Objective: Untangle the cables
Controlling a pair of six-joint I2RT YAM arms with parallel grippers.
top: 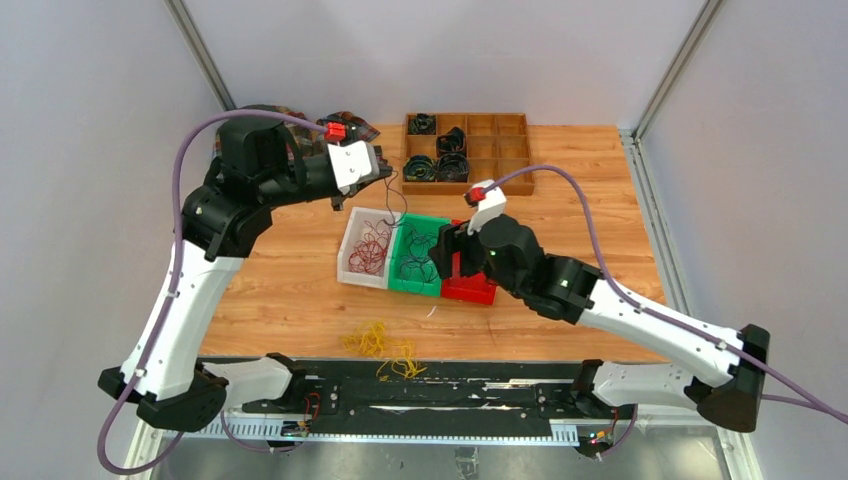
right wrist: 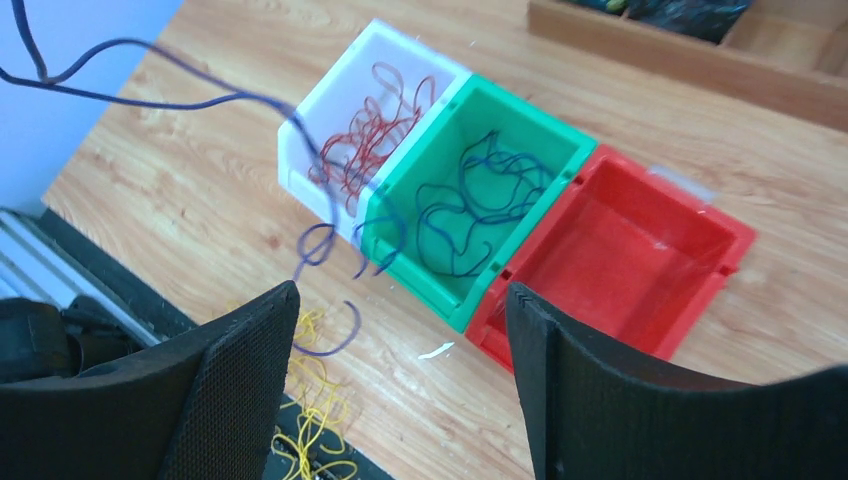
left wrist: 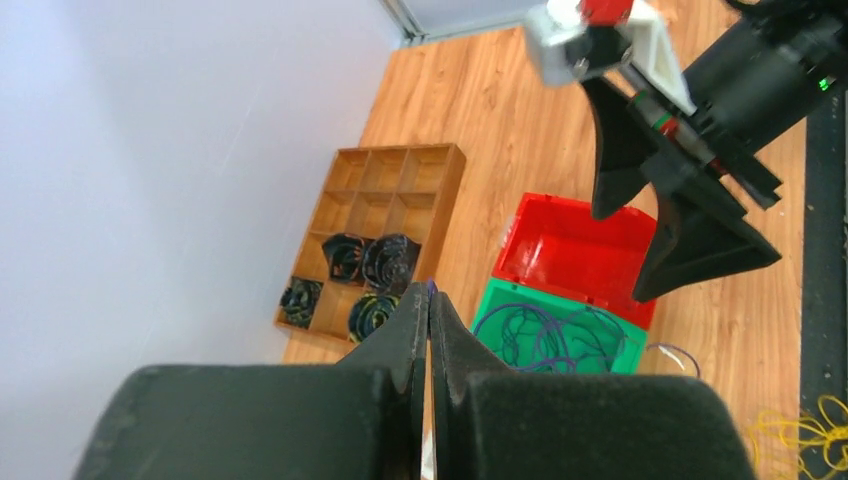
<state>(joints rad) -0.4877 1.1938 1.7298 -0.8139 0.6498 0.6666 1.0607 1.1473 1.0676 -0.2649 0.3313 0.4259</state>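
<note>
Jaws of the left gripper [left wrist: 429, 300] are pinching fully together on one dangling cable [right wrist: 160, 103], dark purple-blue; the right wrist and top external views are showing its length hanging above three bins. The right gripper [right wrist: 400, 292] is hovering there, spread wide, holding nothing. The white bin [right wrist: 295, 165] is holding red cables [right wrist: 370, 135], the green bin [right wrist: 540, 118] purple-blue cables [right wrist: 470, 210], and the red bin [right wrist: 620, 240] is showing bare floor. Yellow cables [top: 380, 345] are lying on the table [top: 290, 290]. Four black coils [top: 452, 168] are sitting in the wooden tray [top: 500, 150].
</note>
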